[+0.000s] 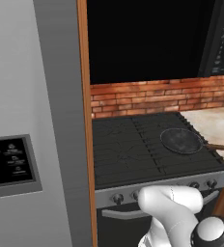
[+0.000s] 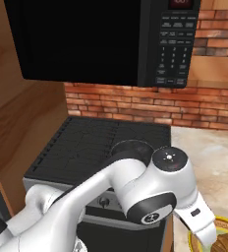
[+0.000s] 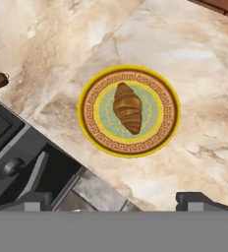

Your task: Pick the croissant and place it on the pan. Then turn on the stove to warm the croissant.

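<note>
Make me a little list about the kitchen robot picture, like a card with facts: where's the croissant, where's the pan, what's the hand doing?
croissant: the croissant lies on a round yellow-rimmed plate, on the marble counter
pan: the pan sits on the stove, right side in the left base view, nothing in it
pan handle: points toward the counter
gripper: the gripper hangs above the plate, fingers wide apart, holding nothing
stove knobs: in a row on the steel front, not touched
task so far: croissant not yet picked up

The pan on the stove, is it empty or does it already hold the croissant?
Empty. The pan shows a bare dark bowl on the stove, while the croissant lies on a patterned plate on the counter.
</note>
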Tool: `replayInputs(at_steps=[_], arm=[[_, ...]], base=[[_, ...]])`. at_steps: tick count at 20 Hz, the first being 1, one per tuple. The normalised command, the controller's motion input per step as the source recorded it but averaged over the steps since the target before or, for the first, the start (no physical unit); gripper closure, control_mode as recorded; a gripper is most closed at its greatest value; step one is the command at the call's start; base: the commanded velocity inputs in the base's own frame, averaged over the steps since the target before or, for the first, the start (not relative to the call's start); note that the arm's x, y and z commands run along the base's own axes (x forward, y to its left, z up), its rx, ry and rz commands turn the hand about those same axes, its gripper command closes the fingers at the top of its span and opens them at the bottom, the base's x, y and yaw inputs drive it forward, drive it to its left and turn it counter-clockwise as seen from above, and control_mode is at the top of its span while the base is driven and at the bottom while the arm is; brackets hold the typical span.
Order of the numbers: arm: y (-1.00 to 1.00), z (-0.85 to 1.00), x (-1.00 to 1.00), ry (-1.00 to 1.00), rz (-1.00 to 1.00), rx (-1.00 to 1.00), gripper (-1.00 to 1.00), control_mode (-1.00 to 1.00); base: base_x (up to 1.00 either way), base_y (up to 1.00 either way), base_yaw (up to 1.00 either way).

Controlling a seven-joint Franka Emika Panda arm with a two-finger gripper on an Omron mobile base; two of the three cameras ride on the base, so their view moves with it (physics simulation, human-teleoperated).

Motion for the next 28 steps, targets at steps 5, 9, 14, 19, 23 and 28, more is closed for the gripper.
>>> replayInputs(at_steps=[5,9,14,19,23,28], arm=[[-0.26,-0.14,0.00,0.04,0.00,0.00,-1.00,-1.00],[-0.22,-0.16,0.00,0.04,0.00,0.00,-1.00,-1.00],[-0.15,-0.26,0.00,0.05,0.01,0.00,-1.00,-1.00],[-0.05,-0.30,0.03,0.03,0.02,0.01,-1.00,-1.00],[-0.07,-0.18,0.09,0.04,0.03,0.06,-1.00,-1.00],[-0.20,-0.15,0.06,0.04,0.04,0.09,-1.00,-1.00]], base=[[0.00,0.00,0.00],[0.00,0.00,0.00],[0.00,0.00,0.00],[0.00,0.00,0.00],[0.00,0.00,0.00],[0.00,0.00,0.00]])
